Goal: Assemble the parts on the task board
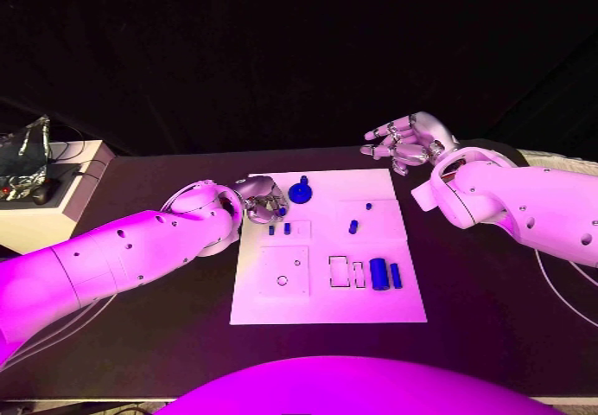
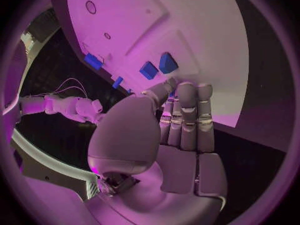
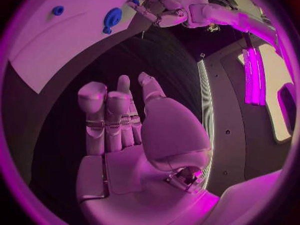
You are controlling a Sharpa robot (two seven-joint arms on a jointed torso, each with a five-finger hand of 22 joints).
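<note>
The white task board (image 1: 327, 298) lies mid-table. My left hand (image 1: 259, 201) is at its far left corner, thumb pressed to fingers, pinching a small blue part (image 1: 282, 210) that shows as a sliver of blue (image 2: 170, 92) at the fingertips. A round blue part (image 1: 301, 191) stands just beside that hand and also appears in the right wrist view (image 3: 112, 18). Two short blue pegs (image 1: 279, 229) stand below the hand. My right hand (image 1: 405, 141) hovers over the black table beyond the board's far right corner, its fingers (image 3: 106, 117) apart and holding nothing.
Another blue peg (image 1: 353, 226) stands mid-board and two blue cylinders (image 1: 386, 275) lie at its right, beside outlined slots (image 1: 340, 271). A white box (image 1: 44, 212) with cables sits at the table's left edge. Black table surrounds the board.
</note>
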